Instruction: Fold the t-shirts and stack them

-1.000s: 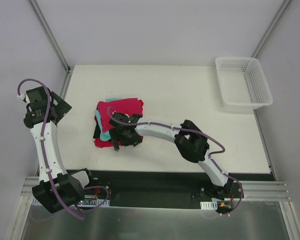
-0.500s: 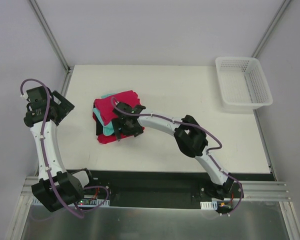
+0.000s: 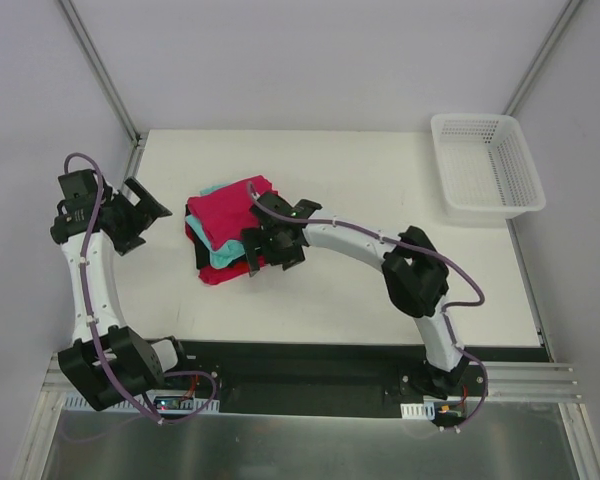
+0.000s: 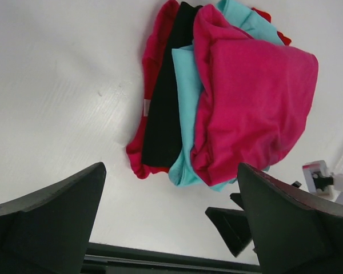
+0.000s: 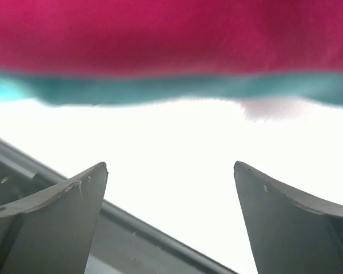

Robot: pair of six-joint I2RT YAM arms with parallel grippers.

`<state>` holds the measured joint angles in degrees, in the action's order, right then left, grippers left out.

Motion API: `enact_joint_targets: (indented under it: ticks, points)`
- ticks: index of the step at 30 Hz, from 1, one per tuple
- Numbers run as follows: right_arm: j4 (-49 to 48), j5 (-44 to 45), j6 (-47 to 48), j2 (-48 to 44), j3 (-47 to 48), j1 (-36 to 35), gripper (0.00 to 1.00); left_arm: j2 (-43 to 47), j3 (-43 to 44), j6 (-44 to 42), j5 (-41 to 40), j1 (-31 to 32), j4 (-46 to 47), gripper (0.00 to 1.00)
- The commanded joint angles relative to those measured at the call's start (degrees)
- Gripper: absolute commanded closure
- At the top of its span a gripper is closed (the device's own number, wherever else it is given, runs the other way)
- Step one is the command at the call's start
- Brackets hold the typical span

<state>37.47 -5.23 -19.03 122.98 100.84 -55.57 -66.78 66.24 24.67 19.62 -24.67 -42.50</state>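
Note:
The t-shirts lie in one folded stack left of the table's middle: a magenta-pink one [image 3: 235, 208] on top, then teal [image 3: 220, 258], black [image 3: 194, 250] and red [image 3: 210, 276]. The left wrist view shows the same layers, magenta [image 4: 257, 108], teal [image 4: 186, 114], black [image 4: 163, 114], red [image 4: 151, 74]. My right gripper [image 3: 268, 262] stands open at the stack's near right corner, nothing between its fingers; its own view [image 5: 170, 165] shows bare table below the magenta [image 5: 171, 34] and teal [image 5: 171, 88] edges. My left gripper [image 3: 152, 225] is open left of the stack, apart from it, and empty [image 4: 170, 166].
A white mesh basket [image 3: 485, 165] stands at the table's far right corner. The white table [image 3: 380, 170] runs to a dark front rail [image 3: 310, 350]. One right-gripper finger [image 4: 231, 225] shows low in the left wrist view.
My right gripper has drawn back from over the stack's near side to its right corner. The stack has shifted a little away and turned. My left gripper has swung toward the stack.

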Motion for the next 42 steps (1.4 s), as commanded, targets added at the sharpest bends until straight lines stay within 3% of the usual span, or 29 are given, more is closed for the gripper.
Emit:
enact_joint_targets:
  ticks: [1,5,7,10,18,26,30,36,42]
  points:
    - [1.6,-3.5,0.0,-11.3,-0.7,-0.4,0.04,-1.8,3.0,-1.5,8.5,2.6,-0.7,0.01]
    - [3.1,-2.6,0.5,-16.4,-3.5,-0.6,0.04,-6.8,8.5,-2.1,15.1,9.1,-1.5,0.01]
    - [2.6,-2.8,0.2,-20.0,-6.2,-0.1,0.04,-9.4,9.9,-2.5,18.2,15.3,-1.7,0.01]
    - [2.1,-2.2,0.0,-24.9,-9.8,0.9,0.04,-13.5,10.2,-2.4,14.7,21.4,-1.7,0.01]
    - [3.5,-1.4,1.9,-40.1,-14.9,3.1,0.04,-24.2,6.7,-0.3,22.2,23.3,11.5,0.01]
    - [5.0,-0.8,2.4,-44.0,-17.7,4.7,0.04,-28.4,2.6,6.3,24.1,27.5,20.1,0.01]
    - [5.2,-1.4,2.4,-43.7,-17.3,5.6,0.04,-26.3,-2.1,7.8,21.7,31.3,21.4,0.01]
    - [5.2,-1.2,2.3,-43.4,-17.7,6.0,0.04,-21.5,-10.6,7.9,18.3,31.3,21.9,0.01]
    - [4.7,-1.6,2.2,-42.0,-17.3,5.9,0.04,-20.1,-7.1,5.8,16.0,30.9,16.6,0.01]
